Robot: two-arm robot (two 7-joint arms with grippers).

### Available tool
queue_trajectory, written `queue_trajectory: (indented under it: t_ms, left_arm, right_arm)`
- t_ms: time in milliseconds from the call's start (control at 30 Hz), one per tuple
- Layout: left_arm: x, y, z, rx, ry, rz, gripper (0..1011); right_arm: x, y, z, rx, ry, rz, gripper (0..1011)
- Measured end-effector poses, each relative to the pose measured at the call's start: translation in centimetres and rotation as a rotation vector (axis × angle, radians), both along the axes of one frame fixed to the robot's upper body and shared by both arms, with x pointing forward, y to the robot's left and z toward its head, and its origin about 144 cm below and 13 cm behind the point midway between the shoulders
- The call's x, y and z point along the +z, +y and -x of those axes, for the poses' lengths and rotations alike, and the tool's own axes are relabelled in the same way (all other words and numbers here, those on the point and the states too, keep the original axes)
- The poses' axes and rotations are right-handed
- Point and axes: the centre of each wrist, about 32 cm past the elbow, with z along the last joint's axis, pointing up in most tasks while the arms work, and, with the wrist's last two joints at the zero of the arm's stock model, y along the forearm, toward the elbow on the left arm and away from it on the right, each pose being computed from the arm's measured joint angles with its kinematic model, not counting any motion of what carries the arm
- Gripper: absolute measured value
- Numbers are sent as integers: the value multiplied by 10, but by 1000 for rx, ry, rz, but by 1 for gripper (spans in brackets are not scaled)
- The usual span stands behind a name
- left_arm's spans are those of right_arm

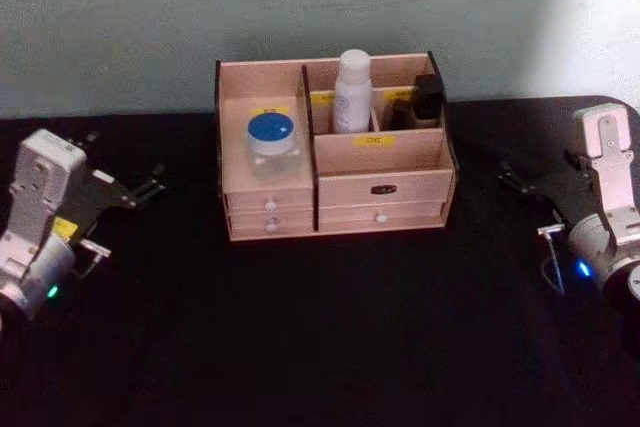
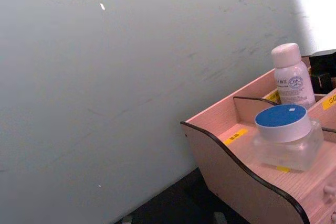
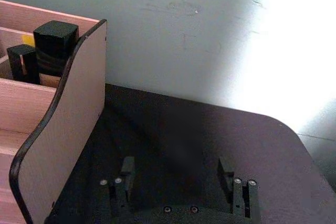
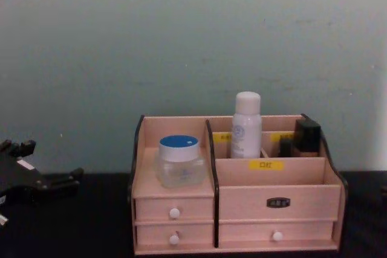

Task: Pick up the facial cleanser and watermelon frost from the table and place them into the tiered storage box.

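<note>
On the black table [image 1: 330, 347], against the wall, the tiered storage box [image 1: 380, 209] is seen at centre. A clear jar with a blue lid [image 1: 272, 143] is placed in its left compartment, above two small drawers. A white bottle [image 1: 352, 93] is stood upright in a rear compartment right of the jar, and a black item [image 1: 428, 99] is seen in the rear right compartment. The left gripper [image 1: 150, 190] is parked left of the box, well apart, fingers spread and nothing held. The right gripper [image 3: 178, 174] is parked right of the box, fingers wide apart over bare table, nothing held.
</note>
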Motion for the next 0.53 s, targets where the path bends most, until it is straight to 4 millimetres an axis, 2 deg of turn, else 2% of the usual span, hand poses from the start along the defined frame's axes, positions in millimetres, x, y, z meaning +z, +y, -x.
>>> queue_trajectory:
  t_ms: [533]
  left_arm:
    - [0, 0, 0, 0, 0, 0, 1001]
  right_arm:
    - [0, 0, 0, 0, -1, 0, 1003]
